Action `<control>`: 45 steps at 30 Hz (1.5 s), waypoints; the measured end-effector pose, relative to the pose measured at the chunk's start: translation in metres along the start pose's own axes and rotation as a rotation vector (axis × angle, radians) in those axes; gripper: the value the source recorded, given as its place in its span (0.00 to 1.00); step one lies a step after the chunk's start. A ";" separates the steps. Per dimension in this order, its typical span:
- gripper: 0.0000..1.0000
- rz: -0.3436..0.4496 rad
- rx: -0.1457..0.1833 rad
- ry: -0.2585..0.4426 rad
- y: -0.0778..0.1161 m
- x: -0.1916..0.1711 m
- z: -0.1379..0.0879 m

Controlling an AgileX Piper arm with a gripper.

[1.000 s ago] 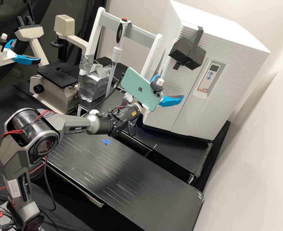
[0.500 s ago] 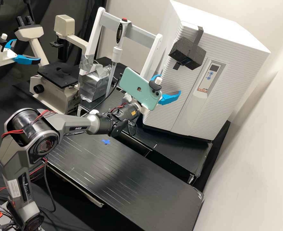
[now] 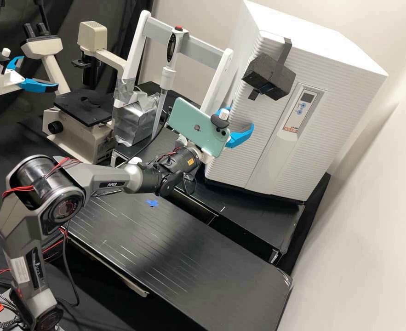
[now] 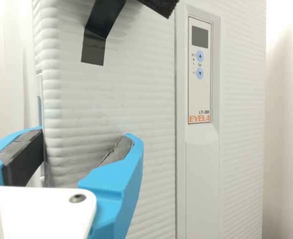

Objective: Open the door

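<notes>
White cabinet (image 3: 253, 161), control panel (image 4: 200, 94), red lettering (image 4: 200, 119)

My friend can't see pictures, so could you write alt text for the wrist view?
A tool with two blue fingers stands open at the edge of a white, ridged laboratory cabinet. On its front are a control panel with a dark display and two blue arrow buttons, and a strip of black tape.

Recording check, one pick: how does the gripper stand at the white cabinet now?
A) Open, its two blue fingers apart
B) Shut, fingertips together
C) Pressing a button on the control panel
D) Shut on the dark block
A: in the wrist view the gripper's two blue fingers stand well apart, with the white cabinet's ribbed surface showing between them.
</notes>
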 end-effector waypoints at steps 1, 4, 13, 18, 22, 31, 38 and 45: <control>0.00 0.000 0.000 0.000 0.000 0.000 0.000; 0.00 -0.004 -0.006 0.003 0.000 0.000 0.000; 0.00 -0.010 -0.002 0.009 -0.001 -0.002 0.004; 0.00 -0.015 -0.002 0.014 0.001 -0.004 0.007; 0.00 -0.023 -0.016 0.026 0.002 -0.006 0.011; 0.00 -0.031 -0.041 0.045 0.008 -0.010 0.016; 0.00 -0.023 -0.036 0.065 0.012 -0.018 0.026; 0.00 0.023 0.015 0.070 0.025 -0.044 0.040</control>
